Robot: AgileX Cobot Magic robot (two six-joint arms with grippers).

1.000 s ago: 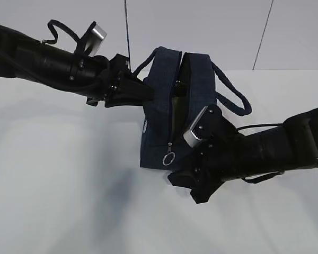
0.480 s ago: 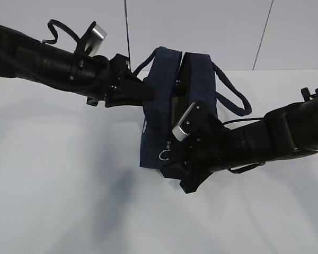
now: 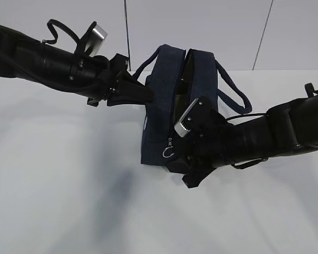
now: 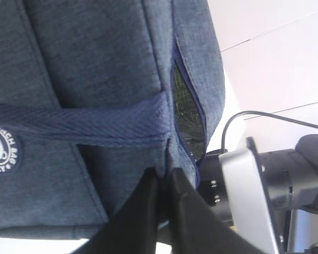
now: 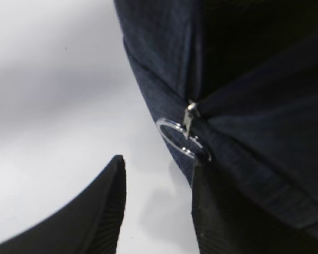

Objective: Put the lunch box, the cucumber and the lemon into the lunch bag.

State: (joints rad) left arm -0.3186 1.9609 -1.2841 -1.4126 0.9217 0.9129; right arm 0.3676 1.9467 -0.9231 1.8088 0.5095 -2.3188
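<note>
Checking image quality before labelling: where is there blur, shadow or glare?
Exterior view: sharp, soft grey shadow on the table. Left wrist view: the left claw is dark, the wall behind overexposed. Right wrist view: the lunch bag is nearly black, the ring pull glints, the fingertips are soft.

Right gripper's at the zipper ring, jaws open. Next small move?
Probably shift the right gripper slightly so the ring pull sits between the jaws, then close. They stand open, the ring at one fingertip, while the left gripper pinches the lunch bag.
</note>
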